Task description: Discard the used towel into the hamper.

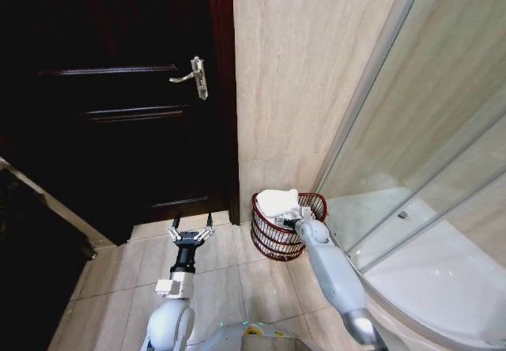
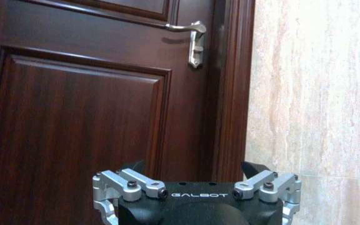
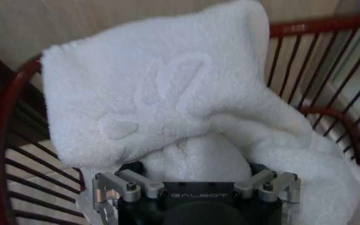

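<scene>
Hamper [image 1: 278,239] standing on the tiled floor [image 1: 221,288], in the corner where the beige wall [image 1: 300,74] meets the glass shower enclosure [image 1: 427,169], just beside the dark door [image 1: 118,90]. White towel [image 1: 278,202] bunched inside, heaped above the rim on the wall side. In the right wrist view, towel [image 3: 167,103] draped over the red rim bars [image 3: 305,61], with a fold pressed against the pincer housing.

Right pincer [image 1: 294,223] lowered into the hamper mouth, arm reaching in from the enclosure side. Fingertips buried in cloth; spread apart, not clamped on the towel. Right pincer [image 3: 196,180] close against a rounded lump of fabric.

Left pincer [image 1: 190,235] held low over the floor in front of the door, fingers spread apart, nothing held. Left pincer [image 2: 196,180] aimed at the door panel, door handle [image 2: 192,40] well above it.

Stage judged: deposit largely made, towel released, withdrawal outstanding.

Risks noted:
- Terry loops snagging on a fingertip; lifting out then likely to drag the towel back over the rim and onto the floor.
- Towel riding high and partly hung on the rim; a light tug or brush from the wrist could tip the bulk outward.
- Hamper light and open-barred; sideways contact from the arm during retreat could shift or topple it toward the glass.
</scene>
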Robot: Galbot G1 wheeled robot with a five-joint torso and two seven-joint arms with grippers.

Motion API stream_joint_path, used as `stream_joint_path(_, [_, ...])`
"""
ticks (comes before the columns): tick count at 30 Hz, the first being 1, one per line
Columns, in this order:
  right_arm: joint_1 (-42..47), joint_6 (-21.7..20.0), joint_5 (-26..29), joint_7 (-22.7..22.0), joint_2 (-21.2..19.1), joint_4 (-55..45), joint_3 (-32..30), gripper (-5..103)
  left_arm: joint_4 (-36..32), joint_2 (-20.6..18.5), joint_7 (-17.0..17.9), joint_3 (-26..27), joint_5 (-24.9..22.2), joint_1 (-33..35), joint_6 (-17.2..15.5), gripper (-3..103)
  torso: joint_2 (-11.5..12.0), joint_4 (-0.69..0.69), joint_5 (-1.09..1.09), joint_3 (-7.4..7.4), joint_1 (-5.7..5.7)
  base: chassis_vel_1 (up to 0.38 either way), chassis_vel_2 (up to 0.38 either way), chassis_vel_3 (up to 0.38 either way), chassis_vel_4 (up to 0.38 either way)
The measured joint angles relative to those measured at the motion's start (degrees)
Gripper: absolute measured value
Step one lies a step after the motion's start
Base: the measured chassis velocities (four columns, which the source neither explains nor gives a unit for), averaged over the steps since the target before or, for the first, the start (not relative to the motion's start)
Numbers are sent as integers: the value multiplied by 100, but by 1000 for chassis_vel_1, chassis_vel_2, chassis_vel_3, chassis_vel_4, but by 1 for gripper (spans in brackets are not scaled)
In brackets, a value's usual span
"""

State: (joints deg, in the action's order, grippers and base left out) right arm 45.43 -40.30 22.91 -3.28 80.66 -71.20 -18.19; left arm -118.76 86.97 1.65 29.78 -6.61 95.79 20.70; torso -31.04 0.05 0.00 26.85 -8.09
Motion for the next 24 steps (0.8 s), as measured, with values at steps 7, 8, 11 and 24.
stream_joint_path(7, [215,789,-774,-321,-19,-662,99,100,157,3,-13,-3,-127,-85,147,100,0,0,1,0,0,0,0,0,0])
stream_joint_path(8, [252,894,-910,-367,-25,-777,100,100,190,3,-18,4,-151,-100,176,100,0,0,0,0,0,0,0,0,0])
stream_joint_path(11, [339,981,-1163,-432,-59,-1112,94,100,284,-30,-83,61,-269,-160,193,100,0,0,0,0,0,0,0,0,0])
stream_joint_path(24, [-287,978,-1417,-369,116,-970,-14,100,641,-133,-124,160,-484,-556,-112,100,0,0,0,0,0,0,0,0,0])
